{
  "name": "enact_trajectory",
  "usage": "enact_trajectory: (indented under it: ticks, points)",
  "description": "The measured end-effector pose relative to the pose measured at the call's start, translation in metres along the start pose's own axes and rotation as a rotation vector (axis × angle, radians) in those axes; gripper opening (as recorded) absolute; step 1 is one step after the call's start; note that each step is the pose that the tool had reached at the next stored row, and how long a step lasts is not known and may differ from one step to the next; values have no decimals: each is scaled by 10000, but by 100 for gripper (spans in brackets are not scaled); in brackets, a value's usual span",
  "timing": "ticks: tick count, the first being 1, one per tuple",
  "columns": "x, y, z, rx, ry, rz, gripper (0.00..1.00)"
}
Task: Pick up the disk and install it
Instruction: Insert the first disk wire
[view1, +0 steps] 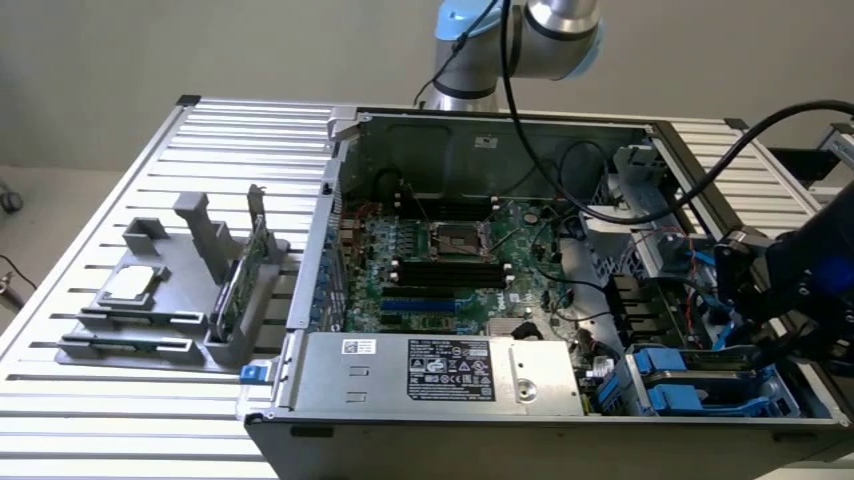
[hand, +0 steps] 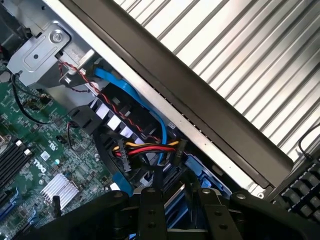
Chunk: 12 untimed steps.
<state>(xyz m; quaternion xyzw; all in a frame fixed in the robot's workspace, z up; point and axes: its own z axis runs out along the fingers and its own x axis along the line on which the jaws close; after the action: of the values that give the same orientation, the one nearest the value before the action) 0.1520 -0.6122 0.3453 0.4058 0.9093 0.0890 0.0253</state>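
Disk (hand: 174, 199) seemingly clamped in half-closed tool (view1: 771, 318), blue showing between fingers (hand: 150, 210); hangs inside case (view1: 561, 150) corner, blue bay (view1: 687, 385) at seven o'clock, just below, in exterior view.

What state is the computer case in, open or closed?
Open: the computer case has no cover on top, leaving the motherboard exposed.

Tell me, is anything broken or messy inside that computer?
Nothing looks broken or spilled. The computer case lies open, with the gripper over the blue drive bays at its corner. The silver chip and green circuit card sit tidily in the grey holder beside it.
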Motion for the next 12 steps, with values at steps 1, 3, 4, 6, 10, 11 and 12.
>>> enact_trajectory:
  ticks: [1, 3, 4, 6, 10, 11, 12]
  points:
    - [-1, -2, 5, -19, 6, 74, 31]
    - [-3, -6, 14, -59, 20, 226, 31]
    - [-4, -7, 19, -80, 28, 307, 31]
    - [-5, -10, 32, -129, 47, 475, 31]
    - [-8, -17, 55, -221, 95, 744, 31]
    - [-9, -18, 60, -241, 105, 803, 31]
    - [-9, -19, 64, -259, 114, 857, 31]
